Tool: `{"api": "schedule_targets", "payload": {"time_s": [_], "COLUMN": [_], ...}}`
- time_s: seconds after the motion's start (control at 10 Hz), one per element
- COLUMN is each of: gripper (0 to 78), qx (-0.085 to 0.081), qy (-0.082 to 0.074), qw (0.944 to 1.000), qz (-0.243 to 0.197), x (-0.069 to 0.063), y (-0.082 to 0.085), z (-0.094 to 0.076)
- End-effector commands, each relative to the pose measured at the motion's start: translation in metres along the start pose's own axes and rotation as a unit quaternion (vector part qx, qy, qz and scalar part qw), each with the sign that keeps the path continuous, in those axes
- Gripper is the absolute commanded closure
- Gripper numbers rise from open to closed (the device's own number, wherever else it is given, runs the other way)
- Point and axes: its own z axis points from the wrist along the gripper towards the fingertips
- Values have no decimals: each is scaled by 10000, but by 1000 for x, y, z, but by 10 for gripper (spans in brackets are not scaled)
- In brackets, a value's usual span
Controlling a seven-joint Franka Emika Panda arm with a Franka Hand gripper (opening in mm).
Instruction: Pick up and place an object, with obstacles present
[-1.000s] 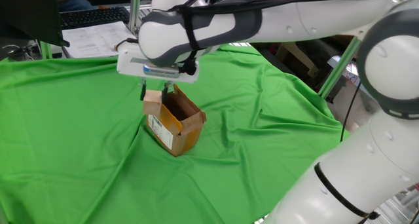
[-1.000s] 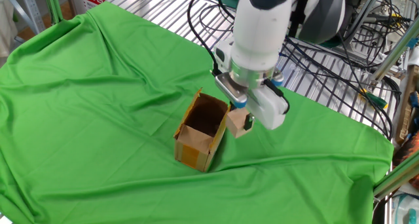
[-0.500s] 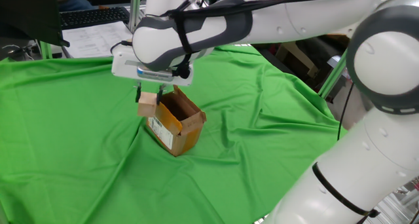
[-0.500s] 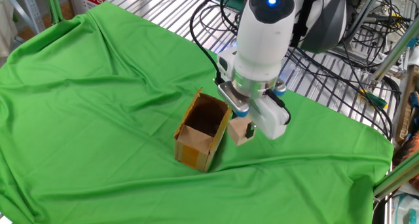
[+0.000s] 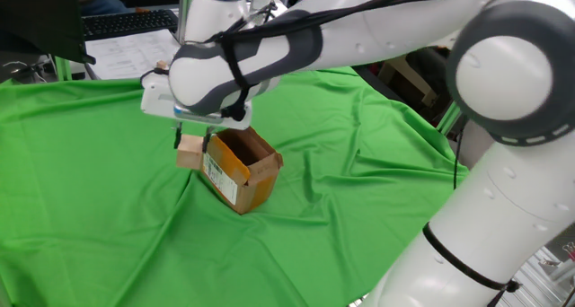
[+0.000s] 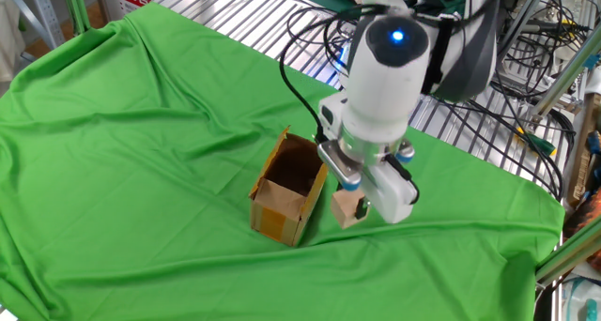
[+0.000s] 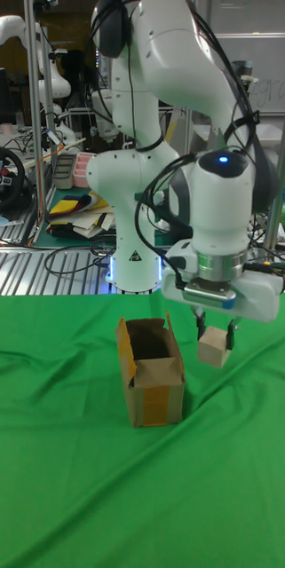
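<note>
Wooden cube (image 7: 214,346) clamped in claw (image 7: 214,332), beside open cardboard box (image 7: 152,373), box empty

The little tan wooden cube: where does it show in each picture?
One fixed view: small light-tan wooden cube left of centre, in the gripper.
The other fixed view: right of centre.
Tall fixed view: right of centre.
Shared landmark: brown cardboard box beside it.

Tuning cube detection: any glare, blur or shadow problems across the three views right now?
One fixed view: the wooden cube sits in the arm's shadow, partly hidden by the gripper; cardboard box sharp. The other fixed view: even light, cube sharp, LED glare on the arm. Tall fixed view: cube clear against the green cloth; background cluttered, bright.
</note>
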Motion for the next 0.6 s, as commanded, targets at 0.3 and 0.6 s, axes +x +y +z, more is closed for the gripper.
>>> {"api": "schedule_targets", "payload": {"time_s": [0.3, 0.6], "gripper": [762, 762], "qx": [-94, -81], "qy": [-200, -216], "qw": [9997, 9997], "qz": [90, 28], "x": [1, 2], "y": [15, 17], "z": [39, 51]}}
